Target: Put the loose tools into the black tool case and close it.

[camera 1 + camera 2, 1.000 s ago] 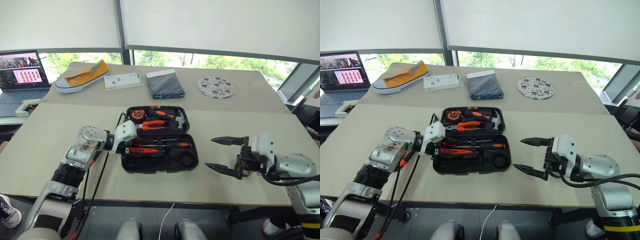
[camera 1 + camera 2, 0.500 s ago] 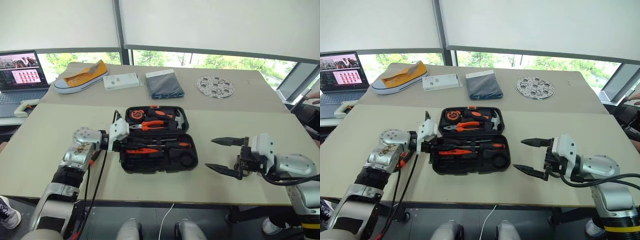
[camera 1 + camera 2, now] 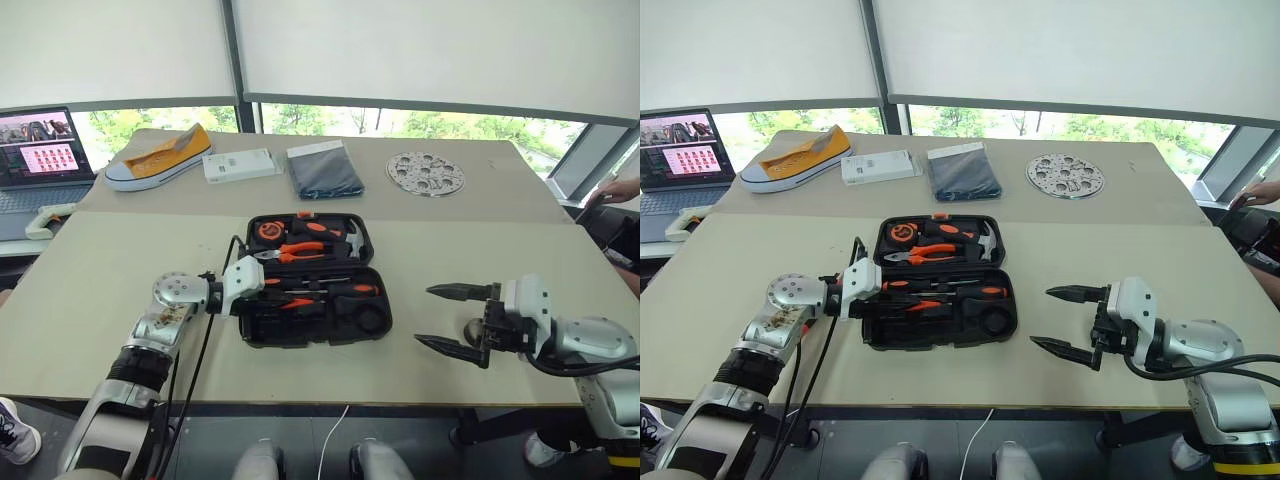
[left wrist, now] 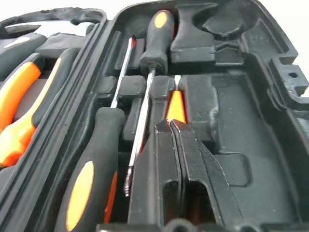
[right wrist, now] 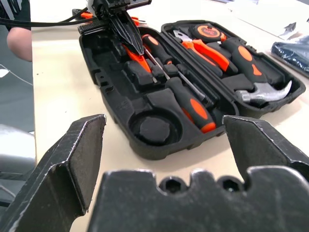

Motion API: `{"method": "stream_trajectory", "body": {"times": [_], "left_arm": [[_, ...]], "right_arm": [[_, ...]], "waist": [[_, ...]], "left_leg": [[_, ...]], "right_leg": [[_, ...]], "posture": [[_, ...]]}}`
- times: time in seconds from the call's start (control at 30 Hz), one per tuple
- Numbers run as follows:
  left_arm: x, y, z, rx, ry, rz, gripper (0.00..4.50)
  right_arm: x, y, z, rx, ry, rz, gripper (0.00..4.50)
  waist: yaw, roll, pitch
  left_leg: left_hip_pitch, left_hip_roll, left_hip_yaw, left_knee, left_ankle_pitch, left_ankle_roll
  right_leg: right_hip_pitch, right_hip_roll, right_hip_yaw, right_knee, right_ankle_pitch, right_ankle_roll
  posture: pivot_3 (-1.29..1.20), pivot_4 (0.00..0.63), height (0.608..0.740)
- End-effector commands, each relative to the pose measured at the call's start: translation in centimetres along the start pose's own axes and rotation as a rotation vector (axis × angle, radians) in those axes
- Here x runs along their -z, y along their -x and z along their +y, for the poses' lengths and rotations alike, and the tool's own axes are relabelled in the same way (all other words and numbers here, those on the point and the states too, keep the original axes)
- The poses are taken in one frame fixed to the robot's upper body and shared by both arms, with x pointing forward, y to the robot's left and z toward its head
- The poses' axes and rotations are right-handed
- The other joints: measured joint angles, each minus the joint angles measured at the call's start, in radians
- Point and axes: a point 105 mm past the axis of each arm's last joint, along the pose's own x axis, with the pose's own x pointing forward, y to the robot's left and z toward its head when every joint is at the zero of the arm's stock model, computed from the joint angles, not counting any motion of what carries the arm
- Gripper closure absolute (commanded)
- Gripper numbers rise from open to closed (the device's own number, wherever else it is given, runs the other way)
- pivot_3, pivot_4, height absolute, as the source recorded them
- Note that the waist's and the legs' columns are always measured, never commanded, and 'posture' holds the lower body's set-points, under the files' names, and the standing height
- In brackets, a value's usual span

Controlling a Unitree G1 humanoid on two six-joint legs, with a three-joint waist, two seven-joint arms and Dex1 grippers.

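The black tool case (image 3: 312,276) is lying open in the middle of the near table (image 3: 90,290), its two halves spread flat, one half toward the robot and the other toward the windows. In the near half, two black-and-orange-handled screwdrivers (image 5: 186,99) are sitting in their moulded slots, pointing opposite ways with their shafts running side by side, and a slim all-orange screwdriver (image 4: 175,106) is lying in the slot beside them; the round recess (image 5: 155,128) at the right end of that half is holding nothing that can be made out. The far half is holding the orange-handled pliers (image 3: 300,251), a hammer (image 3: 340,238) and a round orange tape measure (image 3: 269,230). The left gripper (image 3: 262,292) is reaching into the left end of the near half with its two black fingers (image 4: 164,174) pressed together, their tips resting over the slim all-orange screwdriver; whether they are pinching it cannot be told. The right gripper (image 3: 448,317) is hovering above the table to the right of the case, well apart from it, its jaws spread wide and holding nothing. On the far table (image 3: 500,185) a yellow sneaker (image 3: 157,156), a white box (image 3: 240,164), a dark folded cloth (image 3: 324,169) and a perforated metal disc (image 3: 426,173) are lying in a row, and a laptop (image 3: 40,160) is standing open at the far left. A person's hand (image 3: 618,189) is resting at the right edge.
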Motion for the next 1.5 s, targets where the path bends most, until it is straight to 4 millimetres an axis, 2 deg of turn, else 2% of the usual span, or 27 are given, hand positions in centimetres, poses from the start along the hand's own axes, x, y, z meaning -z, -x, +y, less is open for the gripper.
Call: {"method": "stream_trajectory", "body": {"times": [0.03, 0.2, 0.33, 0.43, 0.53, 0.73, 0.87, 0.97, 1.07, 1.17, 1.2, 1.27, 1.3, 1.33, 1.47, 1.5], "left_arm": [[3.1, 1.0, -1.0, -0.028, 0.101, 0.09, 4.45], [2.4, 1.6, 0.2, -0.134, 0.129, 0.008, 4.45], [2.0, 2.7, 0.5, -0.16, 0.145, -0.027, 4.45], [3.2, 3.5, -0.5, -0.119, 0.161, 0.052, 4.45], [5.2, 4.0, -1.6, -0.061, 0.147, 0.202, 4.45], [5.4, 2.6, -1.6, -0.076, 0.188, 0.21, 4.45], [4.0, 2.2, -1.2, -0.111, 0.169, 0.112, 4.45], [2.3, 4.2, -0.4, -0.211, 0.13, -0.013, 4.45], [0.8, 7.2, -0.1, -0.324, 0.159, -0.151, 4.45], [0.2, 10.7, -1.2, -0.416, 0.176, -0.198, 3.78], [0.2, 12.0, -1.6, -0.47, 0.174, -0.198, 3.33], [0.4, 15.1, -2.3, -0.608, 0.204, -0.194, 2.71], [1.0, 17.4, -3.0, -0.711, 0.246, -0.174, 2.33], [1.4, 19.0, -3.6, -0.777, 0.276, -0.158, 1.98], [3.5, 23.7, -6.7, -0.982, 0.362, -0.062, 0.48], [5.1, 25.7, -8.0, -1.079, 0.425, 0.002, 0.16]], "right_arm": [[-1.0, 0.2, -0.2, 0.01, 0.026, -0.032, 0.0], [-1.0, -0.1, -0.4, -0.002, 0.026, -0.038, 0.0], [-1.0, -0.2, -0.7, -0.01, 0.028, -0.041, 0.0], [-1.0, -0.4, -0.8, -0.017, 0.028, -0.045, 0.0], [-1.0, -0.6, -0.8, -0.022, 0.027, -0.049, 0.0], [-0.9, -0.7, -0.8, -0.024, 0.027, -0.053, 0.0], [-1.0, -0.8, -0.9, -0.023, 0.028, -0.056, 0.0], [-1.0, -0.9, -0.9, -0.03, 0.027, -0.066, 0.0], [-1.1, -1.1, -0.9, -0.036, 0.03, -0.084, 0.0], [-1.5, -1.1, -1.1, -0.004, 0.044, -0.131, 0.0], [-1.6, -1.1, -1.1, 0.002, 0.064, -0.148, 0.0], [-1.6, -1.0, -0.8, 0.008, 0.112, -0.175, 0.0], [-1.6, -1.0, -0.8, 0.019, 0.142, -0.19, 0.0], [-1.5, -1.0, -0.8, 0.029, 0.161, -0.199, 0.0], [-1.3, -1.1, -0.4, 0.028, 0.164, -0.231, 0.0], [-1.1, -1.0, 0.0, 0.01, 0.118, -0.236, 0.0]], "waist": [[-0.007, 0.002, -0.002], [-0.013, 0.005, -0.003], [-0.013, 0.005, -0.003], [-0.015, 0.005, -0.003], [-0.017, 0.005, -0.003], [-0.004, 0.007, -0.006], [0.002, 0.008, -0.007], [-0.002, 0.008, -0.007], [-0.014, 0.005, -0.006], [-0.018, 0.002, -0.004], [-0.017, 0.001, -0.003], [-0.014, 0.0, -0.003], [-0.013, 0.0, -0.002], [-0.015, -0.001, -0.002], [-0.007, -0.003, -0.001], [-0.005, -0.003, -0.001]], "left_leg": [[0.001, 0.0, 0.0, 0.0, 0.0, 0.0], [0.004, 0.001, 0.0, 0.0, 0.0, 0.0], [0.007, 0.001, -0.001, 0.0, 0.0, 0.0], [0.008, 0.002, -0.001, 0.0, 0.0, 0.0], [0.011, 0.002, 0.0, -0.002, 0.0, 0.0], [0.014, 0.001, 0.002, -0.003, 0.0, 0.0], [0.014, 0.0, 0.003, -0.003, 0.0, 0.0], [0.014, 0.0, 0.004, -0.003, 0.0, 0.0], [0.012, 0.001, 0.004, -0.005, 0.0, 0.0], [0.01, 0.002, 0.004, -0.007, 0.0, 0.0], [0.01, 0.003, 0.004, -0.008, 0.0, -0.001], [0.01, 0.002, 0.004, -0.008, 0.0, -0.001], [0.01, 0.003, 0.004, -0.008, -0.001, -0.001], [0.01, 0.003, 0.004, -0.008, -0.001, -0.002], [0.01, 0.004, 0.005, -0.008, -0.002, -0.002], [0.01, 0.004, 0.005, -0.008, -0.002, -0.002]], "right_leg": [[0.0, 0.0, 0.0, 0.0, 0.0, 0.0], [0.001, 0.003, 0.003, 0.002, -0.003, 0.004], [0.0, 0.007, 0.008, 0.007, -0.003, 0.003], [-0.002, 0.01, 0.013, 0.008, -0.003, 0.003], [-0.002, 0.012, 0.017, 0.009, -0.003, 0.002], [0.0, 0.012, 0.021, 0.009, -0.004, 0.002], [0.0, 0.012, 0.023, 0.009, -0.004, 0.0], [-0.001, 0.012, 0.023, 0.008, -0.004, 0.001], [-0.003, 0.012, 0.024, 0.008, -0.004, 0.002], [-0.006, 0.013, 0.024, 0.008, -0.004, 0.001], [-0.006, 0.013, 0.024, 0.008, -0.004, 0.001], [-0.007, 0.012, 0.024, 0.008, -0.004, 0.001], [-0.006, 0.012, 0.024, 0.007, -0.005, 0.001], [-0.006, 0.012, 0.024, 0.006, -0.005, 0.002], [-0.006, 0.011, 0.024, 0.004, -0.006, 0.002], [-0.006, 0.01, 0.023, 0.002, -0.009, -0.003]], "posture": [[0.0, 0.15, 0.74], [0.0, 0.15, 0.74], [0.0, 0.15, 0.74], [0.0, 0.15, 0.74], [0.0, 0.15, 0.74], [0.0, 0.15, 0.74], [0.0, 0.15, 0.74], [0.0, 0.15, 0.74], [0.0, 0.15, 0.74], [0.0, 0.15, 0.74], [0.0, 0.15, 0.74], [0.0, 0.15, 0.74], [0.0, 0.15, 0.74], [0.0, 0.15, 0.74], [0.0, 0.15, 0.74], [0.0, 0.15, 0.74]]}}
